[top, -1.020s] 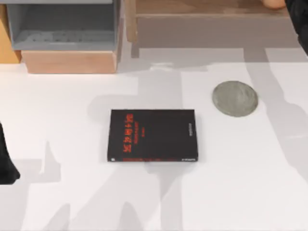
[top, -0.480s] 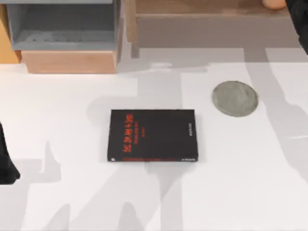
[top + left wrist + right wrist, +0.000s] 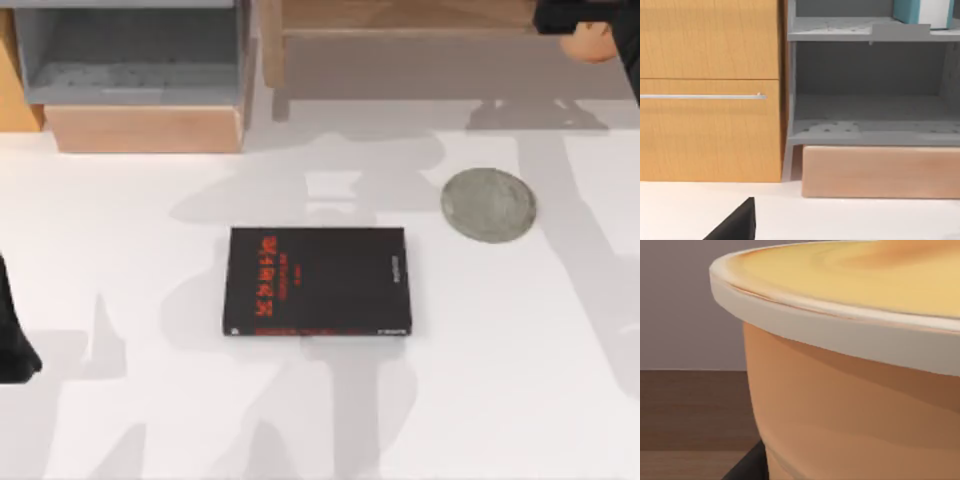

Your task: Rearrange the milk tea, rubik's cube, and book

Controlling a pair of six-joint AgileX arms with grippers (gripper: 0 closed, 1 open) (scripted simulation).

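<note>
Right gripper [image 3: 578,22] at the wooden shelf [image 3: 400,20], clamped on upright milk tea [image 3: 855,390], left arm parked at desk's left edge, its gripper's state indiscernible

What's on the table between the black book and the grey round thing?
Nothing. In the top view, just bare white table lies between the black book and the grey disc; they sit apart.

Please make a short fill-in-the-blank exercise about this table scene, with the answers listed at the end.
1. The lettering on the black book is ____ in colour.
2. The flat grey round disc lies toward the table's ____ side from the black book.
3. The milk tea has a ____ rim around its yellow-orange top.
4. The teal-blue book stands on the ____ grey shelf.

Answers: red; right; white; upper
</note>
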